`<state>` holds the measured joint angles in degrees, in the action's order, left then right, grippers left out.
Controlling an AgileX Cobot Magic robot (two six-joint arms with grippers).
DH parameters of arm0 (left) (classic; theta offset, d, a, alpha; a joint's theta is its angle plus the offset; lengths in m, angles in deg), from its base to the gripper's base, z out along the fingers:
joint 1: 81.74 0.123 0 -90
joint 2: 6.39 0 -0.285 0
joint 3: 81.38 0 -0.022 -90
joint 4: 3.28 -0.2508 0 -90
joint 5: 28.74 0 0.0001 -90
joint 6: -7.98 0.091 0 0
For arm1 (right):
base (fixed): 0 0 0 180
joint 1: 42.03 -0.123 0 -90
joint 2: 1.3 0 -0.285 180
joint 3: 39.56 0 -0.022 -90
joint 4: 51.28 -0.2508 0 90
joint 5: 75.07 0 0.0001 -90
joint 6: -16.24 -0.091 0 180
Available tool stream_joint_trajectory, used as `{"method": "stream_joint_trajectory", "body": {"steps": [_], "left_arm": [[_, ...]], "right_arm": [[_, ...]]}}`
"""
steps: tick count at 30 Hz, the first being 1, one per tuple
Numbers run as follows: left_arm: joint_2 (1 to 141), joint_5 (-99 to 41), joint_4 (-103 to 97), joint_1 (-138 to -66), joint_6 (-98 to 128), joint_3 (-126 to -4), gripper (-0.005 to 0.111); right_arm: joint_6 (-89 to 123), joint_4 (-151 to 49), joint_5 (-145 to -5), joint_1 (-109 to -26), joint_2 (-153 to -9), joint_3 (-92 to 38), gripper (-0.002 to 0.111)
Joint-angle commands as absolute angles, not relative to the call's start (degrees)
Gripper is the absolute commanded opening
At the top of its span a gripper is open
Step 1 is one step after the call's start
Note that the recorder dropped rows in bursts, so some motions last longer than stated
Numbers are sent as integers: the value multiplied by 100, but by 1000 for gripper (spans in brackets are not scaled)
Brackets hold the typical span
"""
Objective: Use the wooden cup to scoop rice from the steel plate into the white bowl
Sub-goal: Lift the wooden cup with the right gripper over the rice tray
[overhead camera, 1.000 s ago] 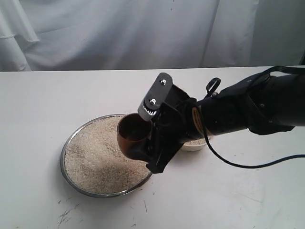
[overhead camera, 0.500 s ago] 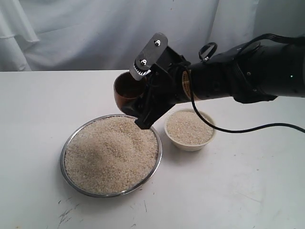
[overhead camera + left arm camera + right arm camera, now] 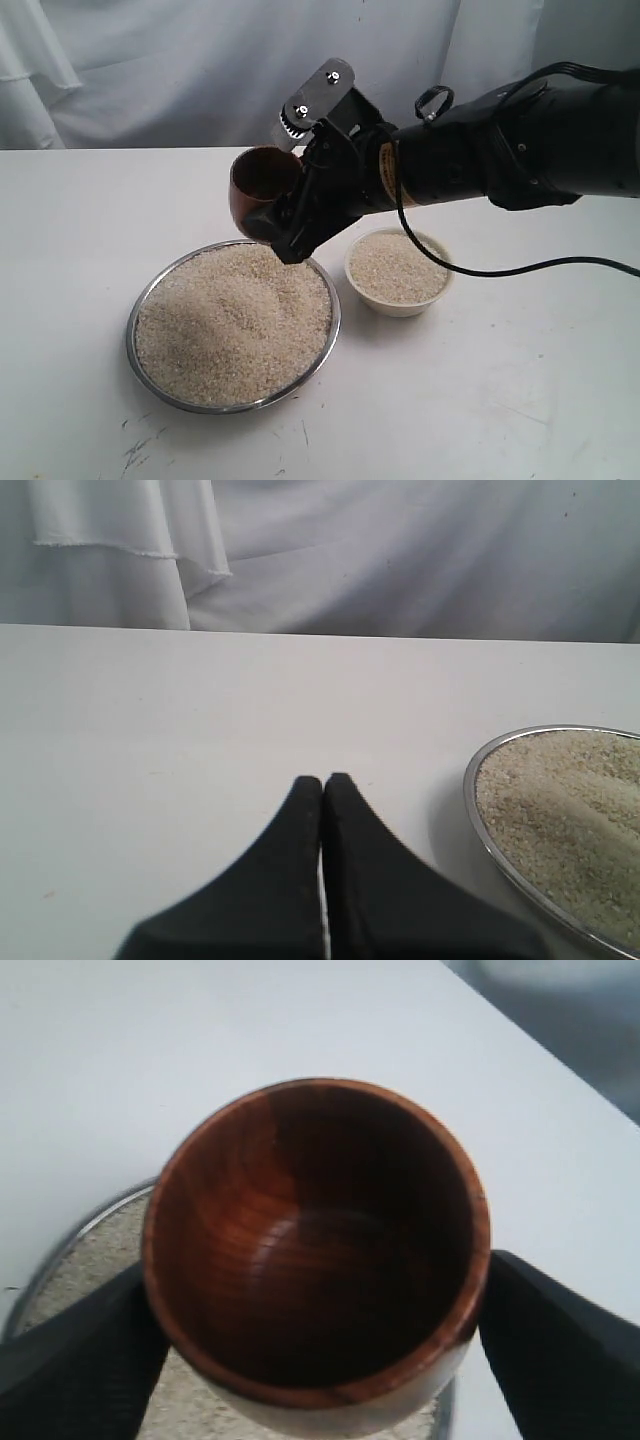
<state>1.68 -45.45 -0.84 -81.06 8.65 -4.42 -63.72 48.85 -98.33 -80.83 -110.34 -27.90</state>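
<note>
Right hand [image 3: 283,195] grasps wooden cup [image 3: 310,1250], seemingly empty, above steel plate [image 3: 129,335] rim.

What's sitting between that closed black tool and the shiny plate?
Only bare white table separates the left tool and the steel plate, seen in the left wrist view.

One steel plate [image 3: 130,335], one white bowl [image 3: 400,307], one wooden cup [image 3: 258,182], one table [image 3: 500,400]
</note>
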Motion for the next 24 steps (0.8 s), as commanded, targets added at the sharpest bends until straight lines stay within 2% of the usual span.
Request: {"method": "stream_joint_trajectory", "body": {"steps": [1,8,10,14,17,24], "left_arm": [[139,-4508,-80,-8115,847,-416,0],[139,-4508,-80,-8115,847,-416,0],[139,-4508,-80,-8115,847,-416,0],[139,-4508,-80,-8115,847,-416,0],[139,-4508,-80,-8115,847,-416,0],[139,-4508,-80,-8115,847,-416,0]], "right_arm": [[-6395,4400,-10329,-7941,-11156,-2822,0],[-6293,4166,-10592,-7761,-11540,-2822,0],[-6618,4867,-10466,-7735,-11528,-2822,0],[-6633,4867,-10571,-7567,-11528,-2861,0],[-6646,4851,-10203,-7567,-11528,-2861,0],[-6205,3342,-10319,-7396,-11528,-2861,0]]}}
